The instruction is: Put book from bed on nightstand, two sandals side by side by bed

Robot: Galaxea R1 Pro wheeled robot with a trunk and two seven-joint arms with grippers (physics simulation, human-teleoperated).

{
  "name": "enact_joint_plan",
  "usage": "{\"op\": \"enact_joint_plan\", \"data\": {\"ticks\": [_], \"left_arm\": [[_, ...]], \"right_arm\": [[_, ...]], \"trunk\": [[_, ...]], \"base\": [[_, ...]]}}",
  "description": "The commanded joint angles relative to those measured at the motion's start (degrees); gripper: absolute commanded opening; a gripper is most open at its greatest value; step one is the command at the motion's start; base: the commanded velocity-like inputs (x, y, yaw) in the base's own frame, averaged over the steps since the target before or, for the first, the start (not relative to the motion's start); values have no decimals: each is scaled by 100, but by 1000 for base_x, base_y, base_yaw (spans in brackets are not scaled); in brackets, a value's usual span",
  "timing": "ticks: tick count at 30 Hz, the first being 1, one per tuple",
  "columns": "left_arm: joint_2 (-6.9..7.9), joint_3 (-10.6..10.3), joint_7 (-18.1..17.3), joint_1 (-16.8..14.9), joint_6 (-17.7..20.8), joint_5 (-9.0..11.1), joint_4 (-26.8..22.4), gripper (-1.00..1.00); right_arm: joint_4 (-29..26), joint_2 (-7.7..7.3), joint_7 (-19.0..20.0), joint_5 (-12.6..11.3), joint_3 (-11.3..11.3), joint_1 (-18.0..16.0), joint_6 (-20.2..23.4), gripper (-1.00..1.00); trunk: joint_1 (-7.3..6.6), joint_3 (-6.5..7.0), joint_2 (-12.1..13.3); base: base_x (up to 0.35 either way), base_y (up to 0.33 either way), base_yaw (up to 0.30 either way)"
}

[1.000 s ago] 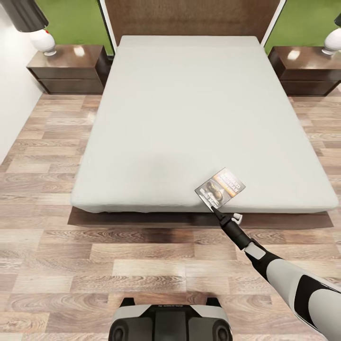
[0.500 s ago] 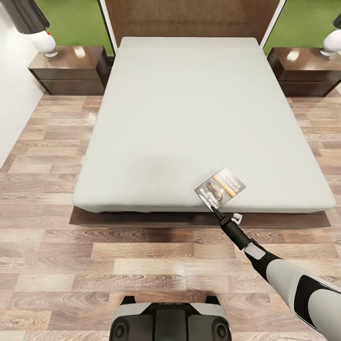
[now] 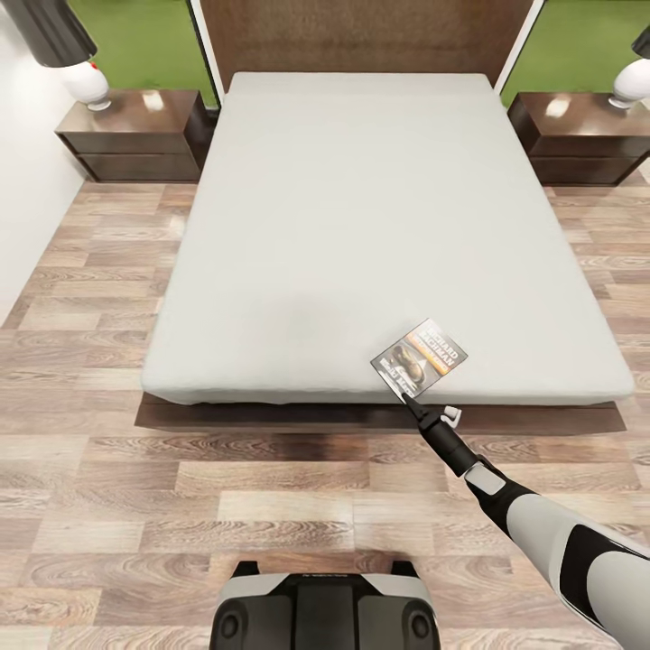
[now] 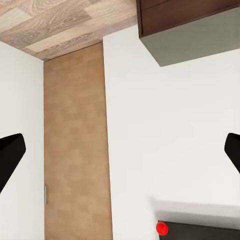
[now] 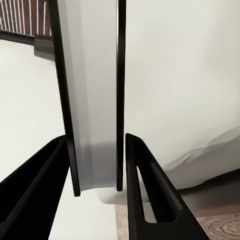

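One book [image 3: 420, 356] corner pinched by right gripper [image 3: 405, 394] at bed [image 3: 379, 226] foot edge.

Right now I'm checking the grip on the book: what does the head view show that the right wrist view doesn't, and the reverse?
Head view alone: the book's cover, both nightstands, the floor around the bed.
Right wrist view alone: the fingers on either side of the book's edge, closed on it.
Shared: the right gripper holding the book over the bed's foot edge.
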Motion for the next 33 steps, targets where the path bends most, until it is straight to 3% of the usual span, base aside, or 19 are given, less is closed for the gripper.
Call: {"op": "enact_joint_plan", "data": {"ticks": [1,33], "left_arm": [[2,-49,15,2,22,49,-10,100],[0,-58,15,-1,20,49,-15,100]], "right_arm": [[6,-3,2,53,-49,1,-9,-100],[6,-13,4,44,-57,1,-21,-100]], "trunk": [[-20,15,37],[-701,609,1280]], "base": [[0,0,0],[0,0,0]]}}
